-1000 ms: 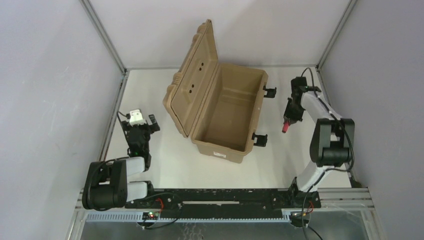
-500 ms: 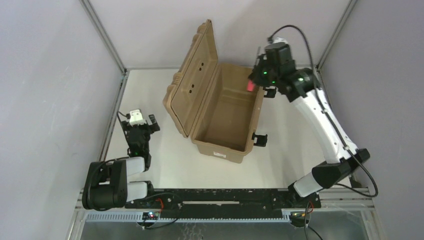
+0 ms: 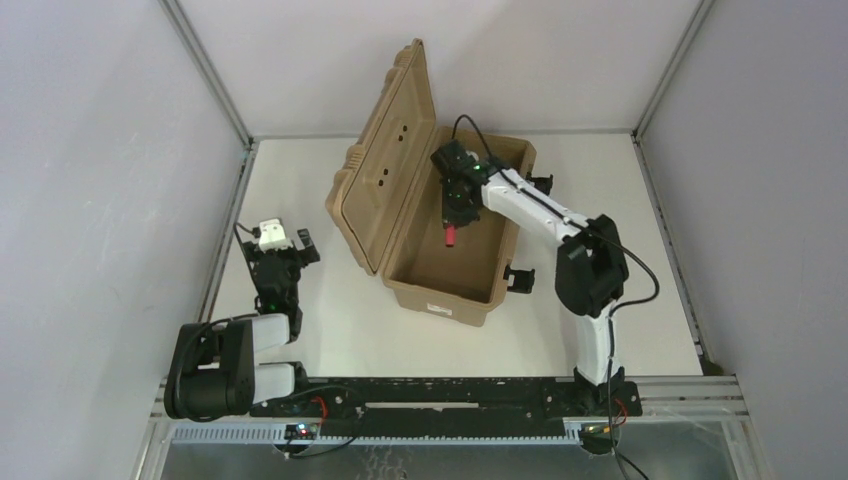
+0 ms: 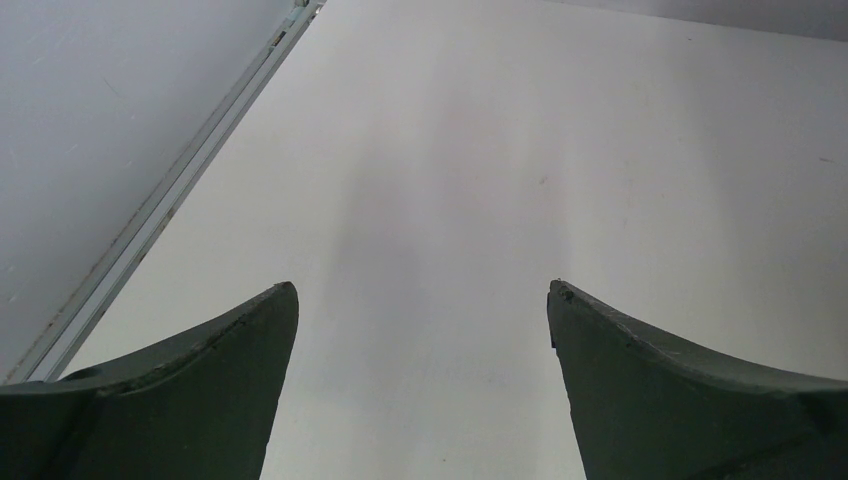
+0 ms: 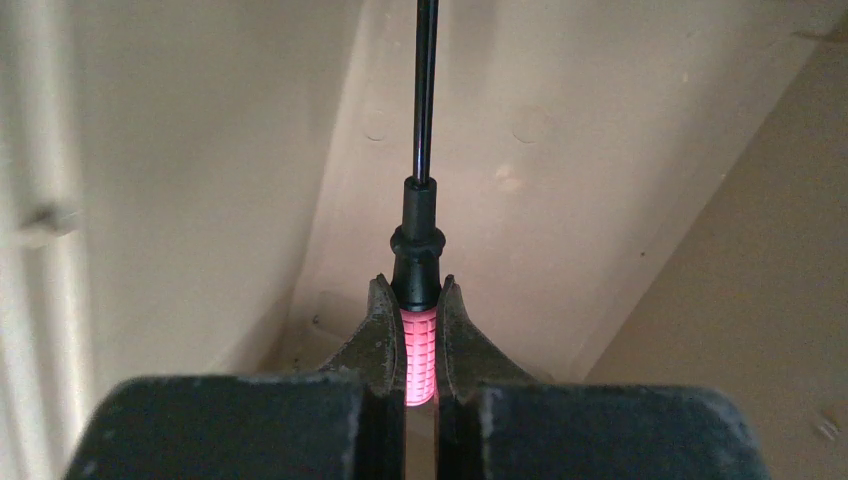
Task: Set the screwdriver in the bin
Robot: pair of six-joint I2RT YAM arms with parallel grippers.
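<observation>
The right gripper (image 5: pixel 420 300) is pinched on the red handle of the screwdriver (image 5: pixel 418 235), held inside the open bin (image 3: pixel 440 298) near its left wall. The left gripper (image 4: pixel 420 300) sits spread, well left of the bin.

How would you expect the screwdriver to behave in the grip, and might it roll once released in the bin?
Probably rigid: the screwdriver juts straight from the fingers without sagging. Its ribbed red handle should resist slipping. Being slim and round, it may roll inside the bin, though the walls would contain it.
</observation>
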